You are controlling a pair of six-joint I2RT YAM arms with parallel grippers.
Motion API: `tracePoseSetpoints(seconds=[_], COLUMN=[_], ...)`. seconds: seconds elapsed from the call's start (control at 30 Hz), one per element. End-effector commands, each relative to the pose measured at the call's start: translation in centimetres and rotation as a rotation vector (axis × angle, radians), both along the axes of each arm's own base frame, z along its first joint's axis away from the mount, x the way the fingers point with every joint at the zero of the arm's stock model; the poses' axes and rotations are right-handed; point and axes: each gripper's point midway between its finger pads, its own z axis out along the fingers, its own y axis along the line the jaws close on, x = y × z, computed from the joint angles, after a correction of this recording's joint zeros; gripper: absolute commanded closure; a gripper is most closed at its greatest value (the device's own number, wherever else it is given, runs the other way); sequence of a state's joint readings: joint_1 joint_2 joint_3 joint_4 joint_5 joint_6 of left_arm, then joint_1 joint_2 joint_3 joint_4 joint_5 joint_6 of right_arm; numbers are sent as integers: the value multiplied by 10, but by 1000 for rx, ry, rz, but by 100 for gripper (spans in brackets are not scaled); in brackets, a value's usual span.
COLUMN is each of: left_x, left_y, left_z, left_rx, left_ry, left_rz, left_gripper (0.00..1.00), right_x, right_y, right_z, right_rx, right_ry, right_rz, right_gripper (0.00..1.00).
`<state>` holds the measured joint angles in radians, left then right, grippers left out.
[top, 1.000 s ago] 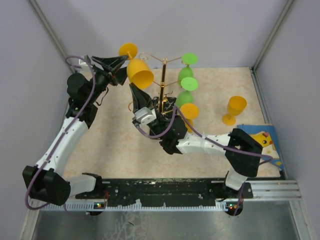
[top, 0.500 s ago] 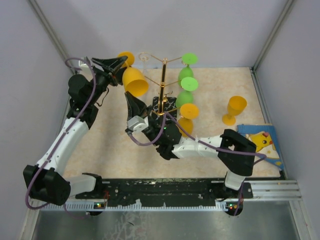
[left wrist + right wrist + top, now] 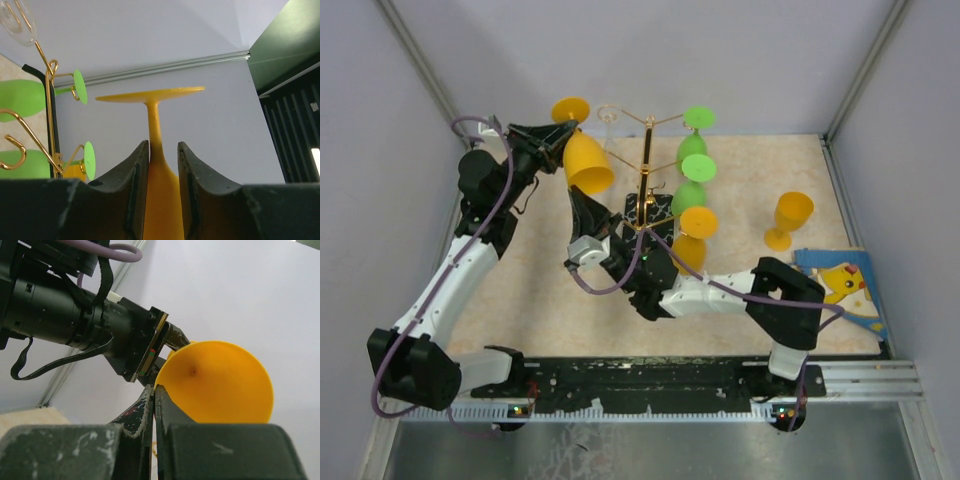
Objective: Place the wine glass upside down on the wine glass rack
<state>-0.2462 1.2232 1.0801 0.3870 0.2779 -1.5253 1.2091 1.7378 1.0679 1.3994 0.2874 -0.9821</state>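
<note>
Upper left: glass (image 3: 588, 165) beside rack (image 3: 645, 165)
Its stem is between the left gripper's closing fingers; the right gripper (image 3: 154, 395), fingers together, sits just below.

The orange wine glass (image 3: 586, 162) is looking like smooth matt plastic, the wine glass rack (image 3: 646, 165) is gleaming like polished gold metal wire, and the surface (image 3: 540, 290) is looking speckled, stone-ish, matt.
</note>
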Motion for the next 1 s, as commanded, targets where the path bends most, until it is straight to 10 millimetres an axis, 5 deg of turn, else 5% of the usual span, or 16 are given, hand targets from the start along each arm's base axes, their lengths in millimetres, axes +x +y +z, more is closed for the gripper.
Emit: tracePoseSetpoints(seconds=[0.0,0.2,0.43,0.7,0.83,0.97], left_x=[-5,-7,0,1,-4,-1], left_y=[-1,-4,-5,23,45,60], left_z=[13,17,35,92,114,114], left_rx=[-7,0,107,292,364,531], left_ry=[-68,-109,-276,-563,-674,-735], left_rz=[-15,-32,15,154,213,273], left_gripper=[69,98,100,100,100,100], right_x=[-3,-2,-1,-3,-4,-1], right_y=[-6,-9,-21,-43,-57,-73], right_z=[25,27,28,30,34,38], right_rx=[89,100,111,116,133,138], right_ry=[-24,-4,25,67,100,181], right_rz=[-17,-17,-31,-53,-56,-79], right_gripper=[100,98,91,43,3,1])
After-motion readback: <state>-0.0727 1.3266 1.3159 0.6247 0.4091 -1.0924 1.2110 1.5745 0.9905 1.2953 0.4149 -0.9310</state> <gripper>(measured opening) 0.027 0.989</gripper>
